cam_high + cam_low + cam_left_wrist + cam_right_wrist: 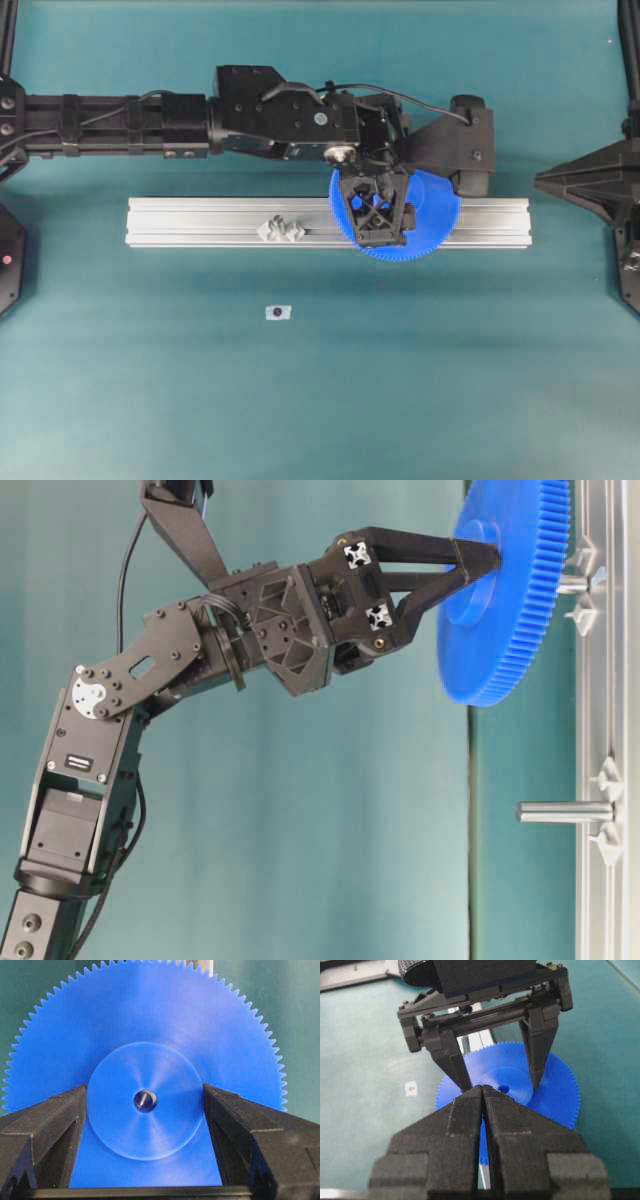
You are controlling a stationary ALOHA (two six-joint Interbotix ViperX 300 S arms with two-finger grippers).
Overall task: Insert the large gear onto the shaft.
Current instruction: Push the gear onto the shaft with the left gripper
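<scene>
Overhead exterior view: a flat teal table [200, 400] fills everything, with a silver aluminium rail [180, 222] lying across its middle and a small white tag [279, 313] alone on the cloth below it. My left gripper [378, 212] reaches over the rail, its fingers [50, 1125] pinching the raised hub of the large gear [432, 205] from both sides. Seen from table level, the gear sits over the shaft [572, 582] on the rail, the pin's tip showing in the hub hole from my left wrist camera. A second pin [562, 812] stands free further along the rail. My right gripper [483, 1105] hangs back at the table edge, jaws pressed together, holding nothing.
</scene>
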